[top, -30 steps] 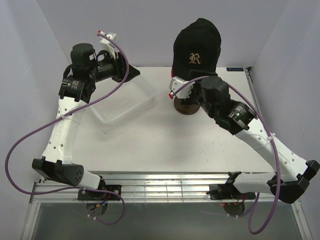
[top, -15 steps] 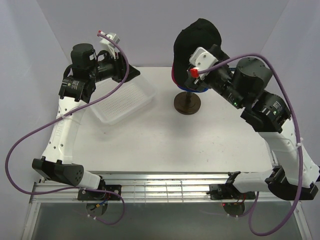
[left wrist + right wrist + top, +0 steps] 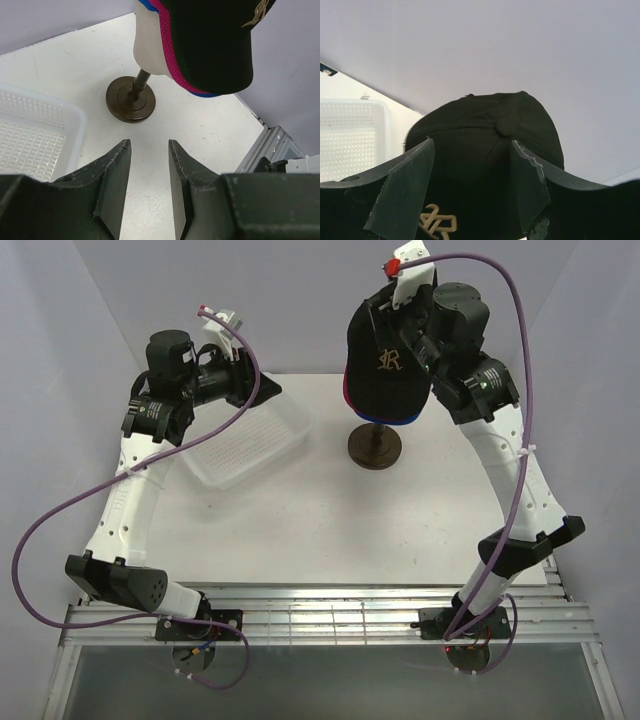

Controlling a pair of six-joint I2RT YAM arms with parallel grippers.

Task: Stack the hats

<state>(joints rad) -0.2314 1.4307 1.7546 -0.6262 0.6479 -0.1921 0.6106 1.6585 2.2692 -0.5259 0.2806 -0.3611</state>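
A black cap with a gold letter logo (image 3: 386, 352) sits on top of the stack on the cream mannequin head (image 3: 150, 46). Edges of the pink cap (image 3: 173, 56) and the blue cap (image 3: 210, 94) show under it. The dark green cap is hidden. My right gripper (image 3: 383, 306) is open just above and behind the black cap's crown (image 3: 490, 127), its jaws (image 3: 471, 143) on either side of it, holding nothing. My left gripper (image 3: 262, 388) is open and empty (image 3: 149, 143), above the table to the left of the stand.
The mannequin's dark round stand base (image 3: 374, 448) rests on the white table at the back middle. A white mesh basket (image 3: 245, 445) lies at the back left below my left gripper. The table's metal right edge (image 3: 265, 145) shows in the left wrist view.
My right arm has swung up from in front of the stand to above the black cap's crown. The cap's brim and logo show again. My left arm has not moved.
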